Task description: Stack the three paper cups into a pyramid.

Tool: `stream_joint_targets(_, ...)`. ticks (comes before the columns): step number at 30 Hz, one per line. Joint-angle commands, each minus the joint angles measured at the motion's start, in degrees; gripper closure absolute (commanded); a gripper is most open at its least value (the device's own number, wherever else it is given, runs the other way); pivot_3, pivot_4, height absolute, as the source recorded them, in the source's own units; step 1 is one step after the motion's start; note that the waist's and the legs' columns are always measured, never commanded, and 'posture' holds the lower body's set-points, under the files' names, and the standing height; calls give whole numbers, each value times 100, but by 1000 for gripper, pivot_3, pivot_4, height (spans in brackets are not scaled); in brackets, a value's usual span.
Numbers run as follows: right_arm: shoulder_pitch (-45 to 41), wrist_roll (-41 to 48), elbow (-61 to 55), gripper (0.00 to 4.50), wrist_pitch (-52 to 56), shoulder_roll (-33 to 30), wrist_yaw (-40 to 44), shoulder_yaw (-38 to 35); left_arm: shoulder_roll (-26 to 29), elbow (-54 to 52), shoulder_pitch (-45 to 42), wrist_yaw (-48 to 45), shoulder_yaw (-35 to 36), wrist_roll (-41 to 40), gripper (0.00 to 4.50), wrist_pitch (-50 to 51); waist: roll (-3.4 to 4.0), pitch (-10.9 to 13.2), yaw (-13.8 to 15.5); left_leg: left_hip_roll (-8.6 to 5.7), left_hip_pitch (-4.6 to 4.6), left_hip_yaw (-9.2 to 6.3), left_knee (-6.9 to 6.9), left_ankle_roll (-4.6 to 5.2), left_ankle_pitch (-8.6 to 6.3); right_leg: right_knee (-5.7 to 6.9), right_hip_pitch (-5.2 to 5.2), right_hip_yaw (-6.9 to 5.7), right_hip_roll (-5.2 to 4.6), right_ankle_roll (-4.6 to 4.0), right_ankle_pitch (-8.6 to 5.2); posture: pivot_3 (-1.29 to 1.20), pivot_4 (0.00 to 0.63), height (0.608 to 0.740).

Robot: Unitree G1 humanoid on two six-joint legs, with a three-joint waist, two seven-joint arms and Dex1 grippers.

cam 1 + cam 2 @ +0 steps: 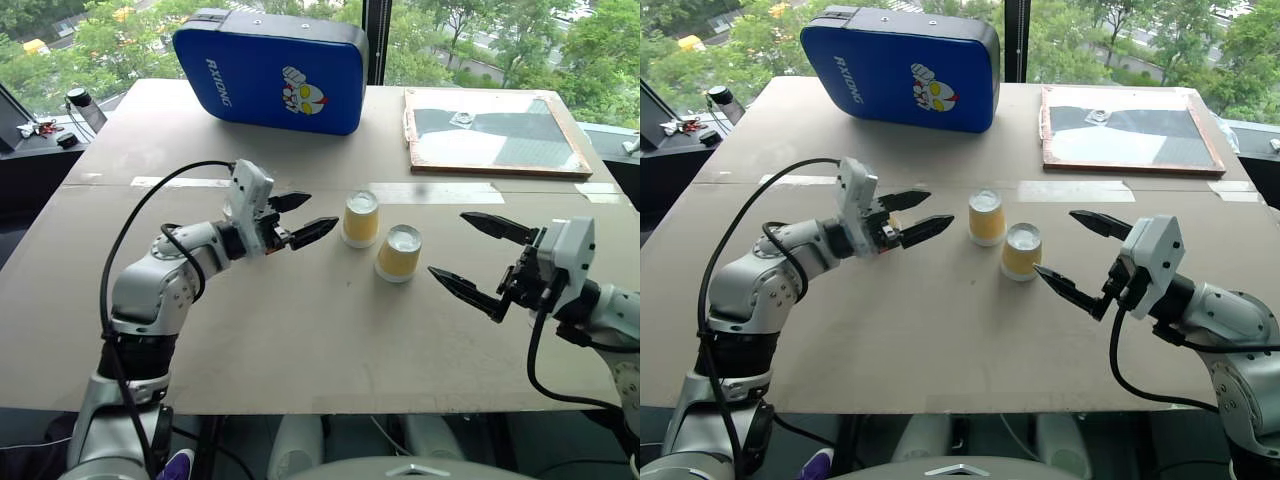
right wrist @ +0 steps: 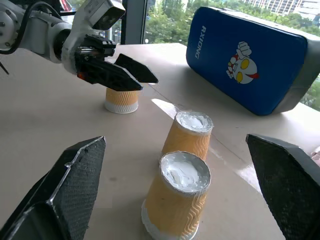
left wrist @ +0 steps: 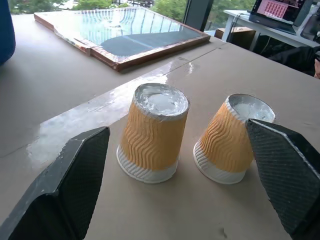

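I am looking at two paper cups standing upside down and just beside each other near the middle of the worktop (image 1: pixel 300 350): the far cup (image 1: pixel 361 218) and the near cup (image 1: pixel 399 252). The third cup (image 2: pixel 122 100) is sitting apart, behind my left gripper (image 1: pixel 303 218) as the right wrist view shows it, partly hidden by the fingers. No cup is sitting on top yet, so the pyramid is not built.

My left gripper is hanging level with its fingers spread wide and empty, pointing at the far cup. My right gripper (image 1: pixel 1072 248) is also standing wide and empty, just beside the near cup.

I am judging the main risk to be the base. The two cups look close but not clearly touching, and the near one seems to be leaning slightly in the left wrist view. If the gap is too wide or the tops are uneven, a cup set across them is going to tip or drop between.

The other danger is my own fingers. They are standing close to the light cups, so any sideways sweep is likely to knock one over or push the pair apart. Squeezing the third cup too hard could also crush its thin wall.
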Motion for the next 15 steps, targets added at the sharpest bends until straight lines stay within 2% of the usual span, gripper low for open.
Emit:
stream_joint_targets(1,627,27,-665,56,-330,125,-282,-529,-303,507,-503,-112,-313,428,0,-275,0,0,48,0,-2,1,5,-1,1,0,-1,1,0,0,0,0,150,740)
stream_joint_targets(5,1767,-56,-1023,56,-668,434,-407,-899,-742,1409,-1111,-329,-673,977,0,-774,0,0,80,-2,-1,2,9,-6,3,1,1,4,1,1,1,0,150,740)
stream_joint_targets(15,2652,-243,-1025,56,-1266,567,-485,-997,-1230,2727,-1678,-835,-909,1704,0,-1523,0,0,62,-2,2,1,14,0,0,5,2,10,8,2,1,0,150,740)
